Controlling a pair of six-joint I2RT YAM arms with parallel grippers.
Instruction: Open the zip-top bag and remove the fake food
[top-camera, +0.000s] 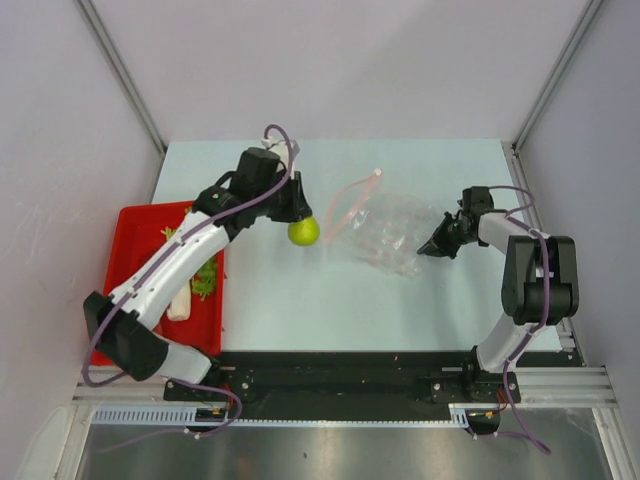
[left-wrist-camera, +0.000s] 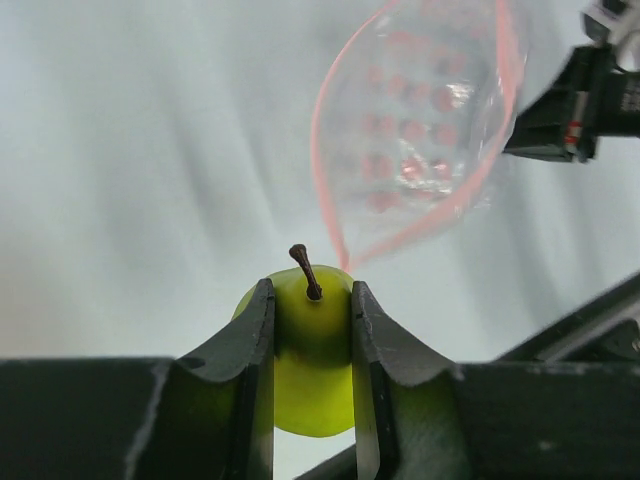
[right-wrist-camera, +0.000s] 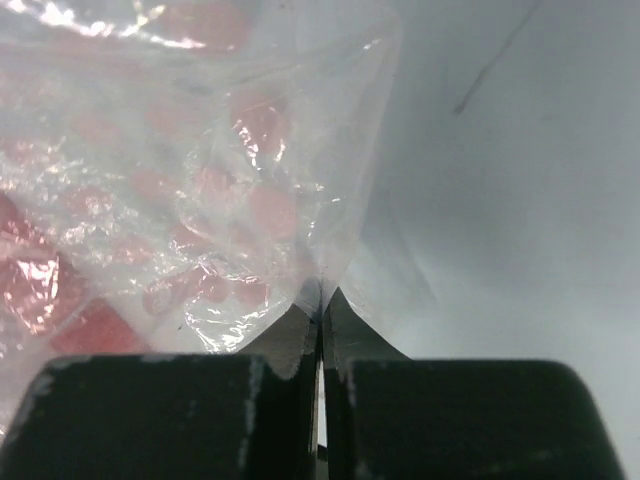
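Note:
My left gripper (top-camera: 300, 222) is shut on the yellow-green pear (top-camera: 304, 231) and holds it above the table, just left of the bag's mouth. In the left wrist view the pear (left-wrist-camera: 312, 340) sits between the fingers, stem up. The clear zip-top bag (top-camera: 385, 232) lies at mid-table, its pink zip strip (top-camera: 345, 205) gaping open; it also shows in the left wrist view (left-wrist-camera: 420, 130). My right gripper (top-camera: 437, 246) is shut on the bag's far corner (right-wrist-camera: 325, 270). Red shapes show through the plastic (right-wrist-camera: 60, 290).
A red tray (top-camera: 135, 255) stands at the left edge under the left arm, holding a pale stalk vegetable (top-camera: 180, 300) with green leaves (top-camera: 205, 280). The black base rail (top-camera: 340, 375) runs along the near edge.

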